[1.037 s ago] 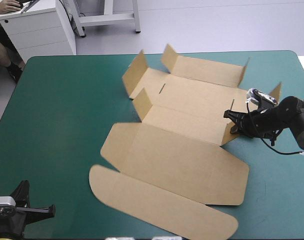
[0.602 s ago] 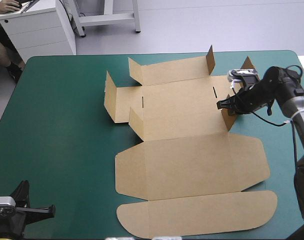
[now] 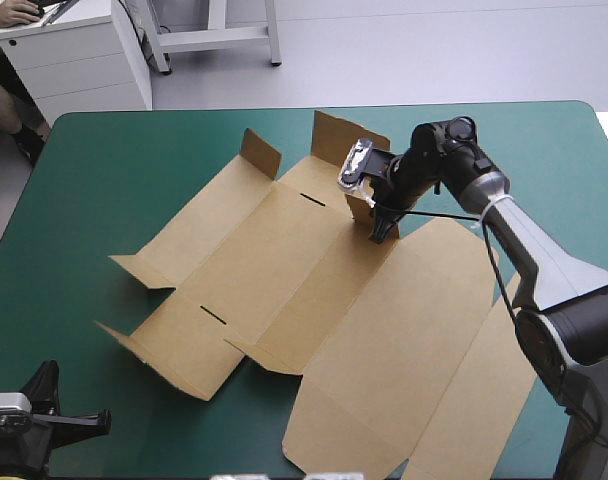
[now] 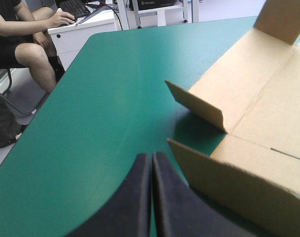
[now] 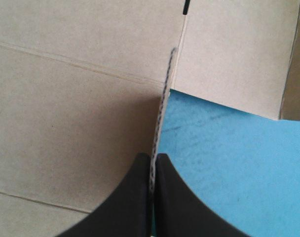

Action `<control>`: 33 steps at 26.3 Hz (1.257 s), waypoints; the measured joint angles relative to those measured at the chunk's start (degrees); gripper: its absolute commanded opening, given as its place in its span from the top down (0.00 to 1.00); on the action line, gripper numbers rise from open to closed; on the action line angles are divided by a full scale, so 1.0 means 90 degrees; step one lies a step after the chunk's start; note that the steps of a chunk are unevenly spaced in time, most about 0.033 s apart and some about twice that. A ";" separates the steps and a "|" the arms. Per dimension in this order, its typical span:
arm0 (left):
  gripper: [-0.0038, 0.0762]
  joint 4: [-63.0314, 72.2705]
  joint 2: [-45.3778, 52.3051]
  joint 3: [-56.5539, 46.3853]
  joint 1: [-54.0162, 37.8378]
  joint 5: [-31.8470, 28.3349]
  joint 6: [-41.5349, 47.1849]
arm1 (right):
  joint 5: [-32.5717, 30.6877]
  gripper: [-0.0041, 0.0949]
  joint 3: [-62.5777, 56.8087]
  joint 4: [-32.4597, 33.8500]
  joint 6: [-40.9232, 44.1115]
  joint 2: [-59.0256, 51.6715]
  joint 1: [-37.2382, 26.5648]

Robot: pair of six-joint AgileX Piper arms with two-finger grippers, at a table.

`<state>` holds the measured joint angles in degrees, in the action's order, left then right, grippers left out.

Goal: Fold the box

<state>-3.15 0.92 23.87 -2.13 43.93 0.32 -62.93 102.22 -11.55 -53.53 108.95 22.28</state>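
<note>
The brown box (image 3: 284,270) lies as a flat cut sheet slanted across the teal-green table, its long lid panels (image 3: 404,350) reaching toward the front right corner. Several small flaps stand up along its left and far edges. My right gripper (image 3: 380,230) is at the sheet's far side, shut on a small raised flap (image 3: 361,207). In the right wrist view the flap's thin edge (image 5: 162,98) runs up from between the fingers of that gripper (image 5: 152,165). My left gripper (image 3: 96,422) is held above the front left corner, shut and holding nothing (image 4: 151,163), with the box's nearest flap (image 4: 224,173) just beside it.
Bare teal-green cover (image 3: 104,190) spreads left of the sheet and along the far right corner (image 3: 554,140). A white cabinet (image 3: 74,55) stands beyond the table's far left corner. The lid panels reach almost to the front edge.
My right gripper has dragged its flap from the table's right side to the far middle. The whole sheet turned with it, and the lid end swung from front left to front right.
</note>
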 measured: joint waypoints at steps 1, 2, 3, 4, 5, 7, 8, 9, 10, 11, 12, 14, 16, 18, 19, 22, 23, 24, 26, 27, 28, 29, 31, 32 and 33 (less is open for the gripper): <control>0.96 0.0000 0.0000 0.0000 0.0000 0.0000 0.0000 | 0.0042 0.98 0.0000 0.0000 -0.0219 0.0035 0.0070; 0.96 0.0000 0.0000 0.0000 0.0000 0.0000 0.0000 | 0.0211 0.98 0.0000 -0.0006 -0.0743 0.0064 0.0223; 0.96 0.0000 0.0000 0.0000 0.0000 0.0000 0.0000 | 0.0381 0.98 0.0000 -0.0065 -0.1127 0.0079 0.0330; 0.96 0.0000 0.0000 0.0000 0.0000 0.0000 0.0000 | 0.0538 0.98 0.0000 -0.0176 -0.1456 0.0093 0.0393; 0.96 0.0000 0.0000 0.0000 0.0000 0.0000 0.0000 | 0.0745 0.98 0.0006 -0.0365 -0.1775 0.0124 0.0458; 0.96 0.0000 0.0000 0.0000 0.0000 0.0000 0.0000 | 0.1058 0.98 0.0006 -0.0748 -0.2505 0.0225 0.0543; 0.96 0.0000 0.0000 0.0000 0.0000 -0.0007 0.0000 | 0.1106 0.98 0.0006 -0.0856 -0.2659 0.0257 0.0556; 0.96 0.0000 0.0000 0.0000 0.0000 -0.0007 0.0000 | 0.1170 0.98 0.0006 -0.0998 -0.2915 0.0314 0.0557; 0.96 0.0000 0.0000 0.0000 0.0000 -0.0007 0.0000 | 0.1182 0.98 0.0006 -0.1070 -0.2996 0.0346 0.0557; 0.96 0.0000 0.0000 0.0000 0.0000 -0.0007 0.0000 | 0.1200 0.98 0.0006 -0.1143 -0.3073 0.0384 0.0557; 0.96 0.0000 0.0000 0.0000 0.0000 -0.0007 0.0000 | 0.1206 0.98 0.0006 -0.1196 -0.3123 0.0424 0.0557; 0.96 0.0000 0.0000 0.0000 0.0000 -0.0007 0.0000 | 0.1242 0.96 0.0006 -0.1256 -0.3228 0.0488 0.0557; 0.96 0.0000 0.0000 0.0000 0.0000 -0.0007 0.0000 | 0.1256 0.90 0.0006 -0.1310 -0.3359 0.0525 0.0557; 0.96 0.0000 0.0000 0.0000 0.0000 -0.0007 0.0000 | 0.1277 0.79 0.0006 -0.1399 -0.3528 0.0538 0.0557; 0.96 0.0000 0.0000 0.0000 0.0000 -0.0007 0.0000 | 0.1303 0.72 0.0006 -0.1466 -0.3581 0.0538 0.0557; 0.96 0.0000 0.0000 0.0000 0.0000 -0.0007 0.0000 | 0.1353 0.46 0.0011 -0.1607 -0.3734 0.0538 0.0557; 0.96 0.0000 0.0000 0.0000 0.0000 -0.0007 0.0000 | 0.1366 0.38 0.0011 -0.1630 -0.3779 0.0538 0.0557; 0.96 0.0000 0.0000 0.0000 0.0000 -0.0007 0.0000 | 0.1380 0.31 0.0013 -0.1646 -0.3798 0.0538 0.0557; 0.96 0.0000 0.0000 0.0000 0.0000 -0.0007 0.0000 | 0.1422 0.24 0.0025 -0.1659 -0.3806 0.0538 0.0557; 0.96 0.0000 0.0000 0.0000 0.0000 -0.0007 0.0000 | 0.1427 0.25 0.0044 -0.1659 -0.3770 0.0538 0.0557; 0.96 0.0000 0.0000 0.0000 0.0000 -0.0007 0.0000 | 0.1444 0.25 0.0056 -0.1659 -0.3707 0.0538 0.0557; 0.96 0.0000 0.0000 0.0000 0.0000 -0.0007 0.0000 | 0.1451 0.26 0.0063 -0.1652 -0.3629 0.0513 0.0557; 0.96 0.0000 0.0000 0.0000 0.0000 -0.0007 0.0000 | 0.1462 0.29 0.0063 -0.1615 -0.3189 0.0416 0.0557; 0.96 0.0000 0.0000 0.0000 0.0000 -0.0007 0.0000 | 0.1469 0.33 0.0063 -0.1596 -0.2851 0.0355 0.0557; 0.96 0.0000 0.0000 0.0000 0.0000 -0.0007 0.0000 | 0.1482 0.39 0.0063 -0.1549 -0.2322 0.0272 0.0557</control>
<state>-3.15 0.92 23.87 -2.13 43.87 0.32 -49.59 102.78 -25.49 -74.43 111.40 27.30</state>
